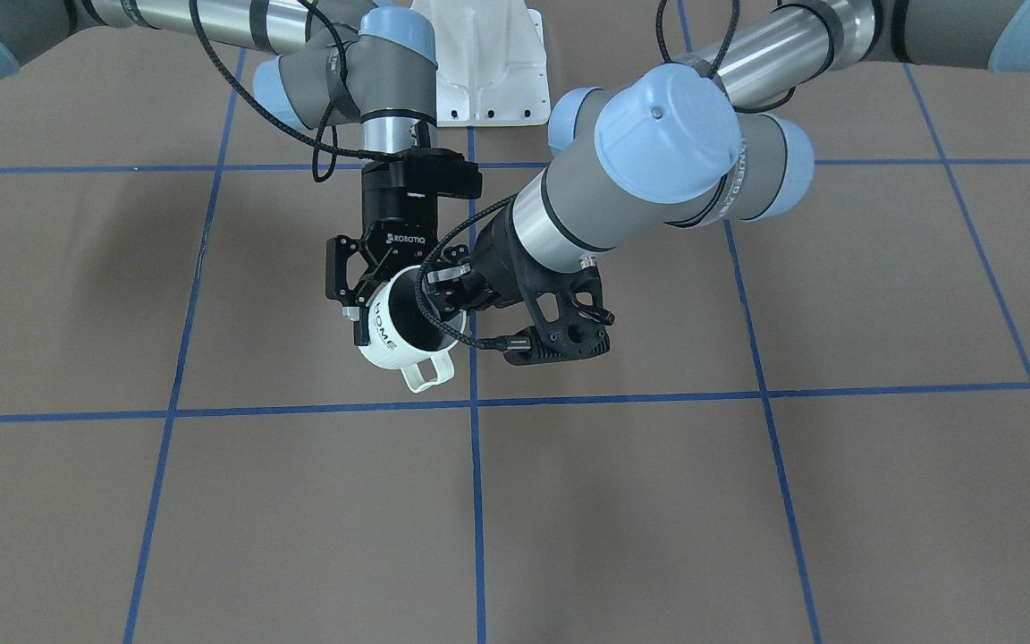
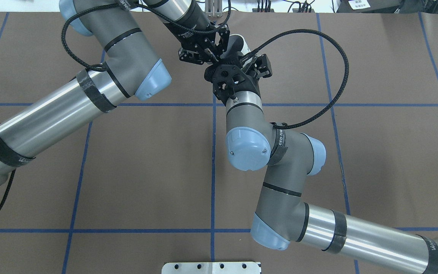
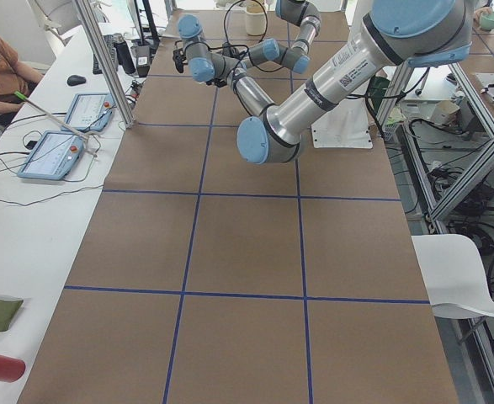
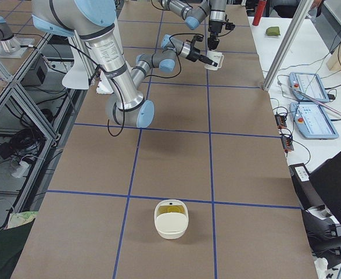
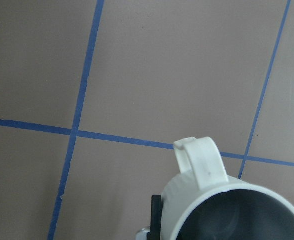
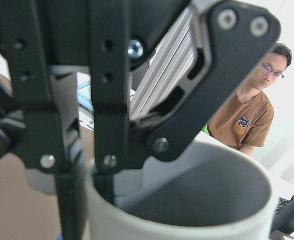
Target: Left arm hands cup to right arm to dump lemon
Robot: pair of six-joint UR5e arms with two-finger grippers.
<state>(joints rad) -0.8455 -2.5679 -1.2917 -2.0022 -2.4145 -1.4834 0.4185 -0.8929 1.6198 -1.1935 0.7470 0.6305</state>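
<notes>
Left end effector: the black two-finger left end effector (image 1: 445, 288) slants in from the upper right of the front-facing view. It is pinched onto the rim of the cream-white cup (image 1: 390, 353). In the left wrist view one black finger (image 5: 156, 216) sits just outside the wall.
Right end effector: the black right end effector (image 1: 381, 300) points down the frame from the top of that view, jaws spread wide about the cup's body. One finger lies along the cup's side and the other is hidden, so I cannot tell whether it presses.
Cup look: grey inside, with a squared loop handle (image 1: 430, 371) and black "HOME" lettering (image 1: 381, 324) on the side.
Cup place: in the air between both end effectors, just left of frame centre, above the tabletop.
Cup direction: in the front-facing view the long axis runs from the base at lower left to the mouth at upper right. The handle points toward the bottom edge.
Cup contents: only grey wall shows in the wrist views, and the floor is out of sight.
Tabletop: brown tabletop (image 1: 658, 519) gridded with blue tape lines (image 1: 475, 501).
Other container: a cream-white round tub (image 4: 171, 233) with a handle over its top stands at bottom centre of the exterior right view, well apart from the cup. Its inside is pale yellowish and its contents are unclear.
Background: a person (image 6: 242, 120) in a brown shirt, at the right of the right wrist view.
</notes>
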